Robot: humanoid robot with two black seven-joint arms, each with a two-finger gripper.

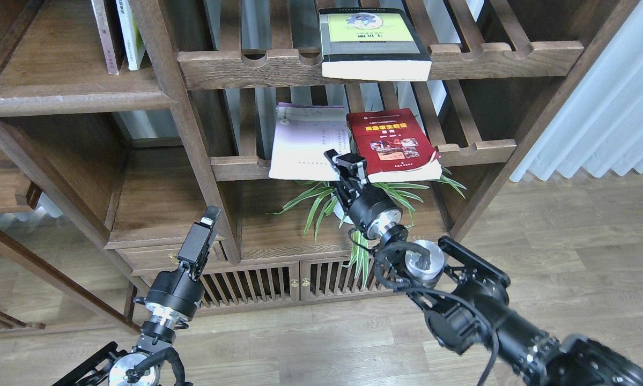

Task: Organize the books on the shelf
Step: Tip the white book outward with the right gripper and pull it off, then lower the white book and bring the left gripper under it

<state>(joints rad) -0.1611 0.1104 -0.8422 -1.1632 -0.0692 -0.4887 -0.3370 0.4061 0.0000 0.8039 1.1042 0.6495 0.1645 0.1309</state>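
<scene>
While my right hand [344,163] is at the front edge of the middle slatted rack [477,150], just where the lavender-white book [305,142] and the red book [393,142] lie side by side, I see several ways this could go badly. The fingers of this hand are closed on the lower right corner of the lavender-white book, but the view is from behind, so I cannot tell the gap exactly. Both books already overhang the front rail of that rack, so a push from my hand could slide one between the slats or tip it down onto the plant [353,201] below the rack. The lavender-white book is thin and may bend as I pinch only its corner. Above that rack, the yellow-green book [372,43] also lies flat and sticks out over the upper rail; if my arm rises carelessly, it may knock it. My left hand [203,236] is low, well to the left of the rack, fingers open and empty. The solid shelf [58,80] with the two standing books [120,35] is up left of the rack, so the carry is long.
</scene>
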